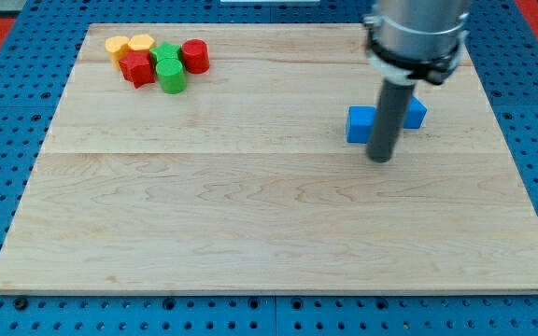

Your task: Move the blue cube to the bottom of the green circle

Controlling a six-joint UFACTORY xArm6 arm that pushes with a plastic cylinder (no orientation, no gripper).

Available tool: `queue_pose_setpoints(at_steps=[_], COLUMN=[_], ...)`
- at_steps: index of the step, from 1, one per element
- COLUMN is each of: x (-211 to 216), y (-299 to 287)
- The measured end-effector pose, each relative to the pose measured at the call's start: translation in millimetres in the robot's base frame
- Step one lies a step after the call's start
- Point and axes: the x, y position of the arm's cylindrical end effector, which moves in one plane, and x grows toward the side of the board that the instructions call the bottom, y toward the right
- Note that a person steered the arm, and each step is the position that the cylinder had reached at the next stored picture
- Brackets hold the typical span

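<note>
A blue cube lies right of the board's middle, in the upper half. A second blue block lies just to its right, partly hidden behind the rod. My tip rests on the board just below and to the right of the blue cube, close to it; contact cannot be told. The green circle is a green cylinder in a cluster at the view's top left, far from the blue cube.
The cluster at the top left also holds a second green block, a red block, a red cylinder and two yellow blocks. The wooden board lies on a blue pegboard.
</note>
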Motion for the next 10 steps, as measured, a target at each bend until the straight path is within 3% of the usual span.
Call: queue_pose_setpoints(at_steps=[1,2,3,4,5,6,7,8,9,10], x=[-29,-28,-36,-37,-52,-78,-80,-24,-10,-50], y=[3,-105,-151,-105,-94,-124,-236,-239,-261,-284])
